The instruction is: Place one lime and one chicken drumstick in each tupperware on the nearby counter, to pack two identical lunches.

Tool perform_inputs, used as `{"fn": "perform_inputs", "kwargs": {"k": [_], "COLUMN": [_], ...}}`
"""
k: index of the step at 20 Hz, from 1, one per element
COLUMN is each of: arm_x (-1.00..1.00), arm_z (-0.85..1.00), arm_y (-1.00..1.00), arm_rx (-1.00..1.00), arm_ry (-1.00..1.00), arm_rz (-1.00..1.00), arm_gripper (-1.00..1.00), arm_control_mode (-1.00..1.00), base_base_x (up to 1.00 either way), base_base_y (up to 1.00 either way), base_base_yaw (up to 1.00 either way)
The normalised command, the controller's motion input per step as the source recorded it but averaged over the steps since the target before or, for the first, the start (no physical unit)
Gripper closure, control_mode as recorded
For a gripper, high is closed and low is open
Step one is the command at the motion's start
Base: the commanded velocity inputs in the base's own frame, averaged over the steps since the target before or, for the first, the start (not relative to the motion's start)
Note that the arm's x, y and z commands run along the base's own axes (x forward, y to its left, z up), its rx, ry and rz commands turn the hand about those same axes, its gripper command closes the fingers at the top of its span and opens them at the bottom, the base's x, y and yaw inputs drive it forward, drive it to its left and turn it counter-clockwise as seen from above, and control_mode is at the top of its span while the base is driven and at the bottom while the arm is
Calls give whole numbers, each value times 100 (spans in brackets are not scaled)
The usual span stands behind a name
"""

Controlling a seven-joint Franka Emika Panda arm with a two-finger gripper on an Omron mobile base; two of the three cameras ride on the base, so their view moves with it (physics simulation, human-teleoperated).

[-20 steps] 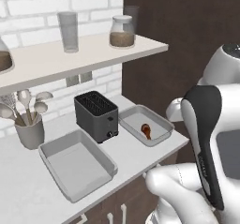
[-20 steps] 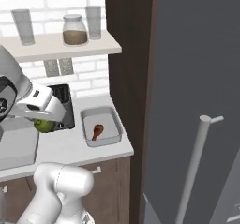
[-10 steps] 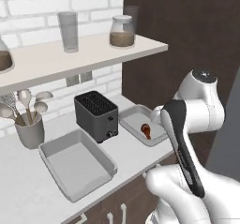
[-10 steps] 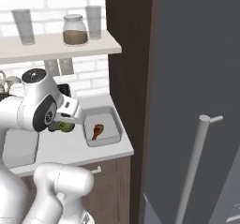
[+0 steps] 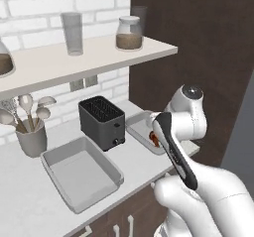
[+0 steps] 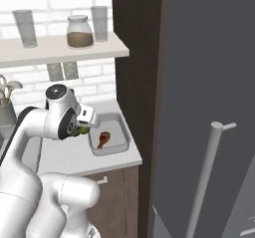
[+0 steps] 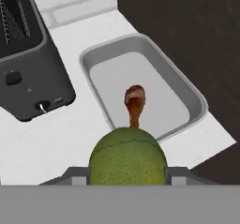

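Sitting clamped between the two fingers (image 7: pixel 126 177), the green lime (image 7: pixel 127 156) hangs just above the near rim of the right tupperware (image 7: pixel 187 89), which lies at the desk's (image 7: pixel 61 138) corner beside the dark cabinet wall (image 7: pixel 187 26). A brown chicken drumstick (image 7: pixel 135 102) lies inside that tray. The other tupperware (image 5: pixel 82 174) sits further left, with a black toaster (image 5: pixel 101 122) between the two. A grey utensil cup (image 5: pixel 31 138) stands behind it, and above, a shelf (image 5: pixel 84 57) carries a glass (image 5: pixel 72 32) and a jar (image 5: pixel 129 32).
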Motion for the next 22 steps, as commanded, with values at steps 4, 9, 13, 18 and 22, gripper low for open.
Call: {"fn": "perform_inputs", "kwargs": {"k": [4, 9, 13, 18, 22], "arm_x": [78, 31, 18, 5, 29], "arm_z": [-5, -22, -57, -53, -16], "arm_y": [0, 0, 0, 0, 0], "arm_rx": [-4, -1, 0, 0, 0], "arm_ry": [14, 4, 0, 0, 1], "arm_rz": [0, 0, 0, 0, 0], "arm_gripper": [100, 100, 100, 100, 100], "arm_control_mode": [-100, -100, -100, -100, -100], "base_base_x": [0, 0, 0, 0, 0], "base_base_y": [0, 0, 0, 0, 0], "base_base_yaw": [0, 0, 0, 0, 0]}}
